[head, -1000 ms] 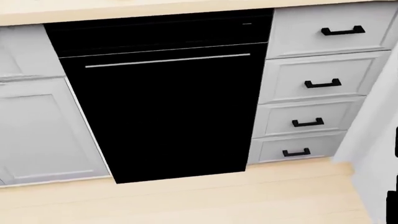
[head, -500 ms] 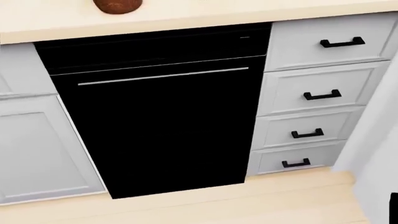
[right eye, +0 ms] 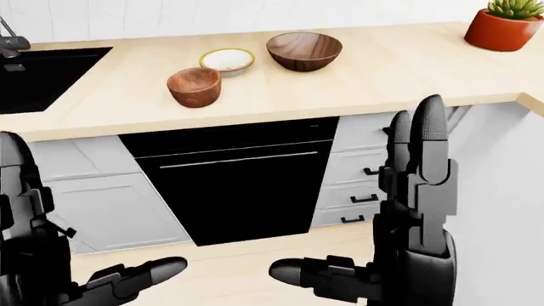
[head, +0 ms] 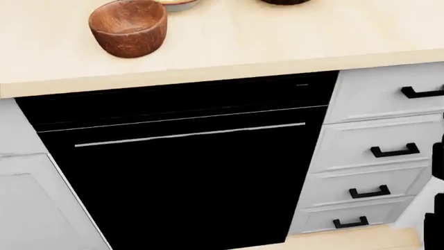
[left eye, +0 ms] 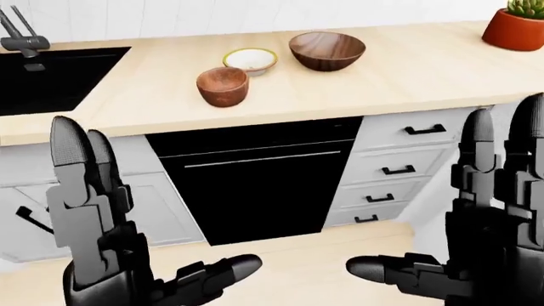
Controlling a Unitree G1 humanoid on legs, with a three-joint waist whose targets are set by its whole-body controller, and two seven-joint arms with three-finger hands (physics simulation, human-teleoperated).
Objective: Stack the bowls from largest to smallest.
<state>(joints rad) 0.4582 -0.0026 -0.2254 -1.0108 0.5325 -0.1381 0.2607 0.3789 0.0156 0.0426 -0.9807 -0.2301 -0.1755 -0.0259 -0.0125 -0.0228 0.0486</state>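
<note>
Three bowls stand on the light wood counter (left eye: 408,70), my fingertips reaching almost to the small bowl's height in the left-eye view. The large dark wooden bowl (left eye: 327,50) is at the right of the group. A white bowl with a yellow rim (left eye: 250,60) sits just left of it. The small reddish-brown wooden bowl (left eye: 222,86) stands nearest the counter edge and also shows at the head view's top left (head: 128,34). My left hand (left eye: 145,217) and right hand (left eye: 421,191) are raised low in the picture, fingers upright, thumbs pointing inward, both open and holding nothing.
A black dishwasher (head: 180,172) sits under the counter below the bowls, with white drawers (head: 389,151) to its right. A black sink (left eye: 51,76) with a faucet (left eye: 21,38) lies at the left. A potted plant (left eye: 518,25) stands at the counter's far right.
The camera has moved: the head view has swung up and closer, the dishwasher sits lower and larger, and the counter with the small wooden bowl has come into the top.
</note>
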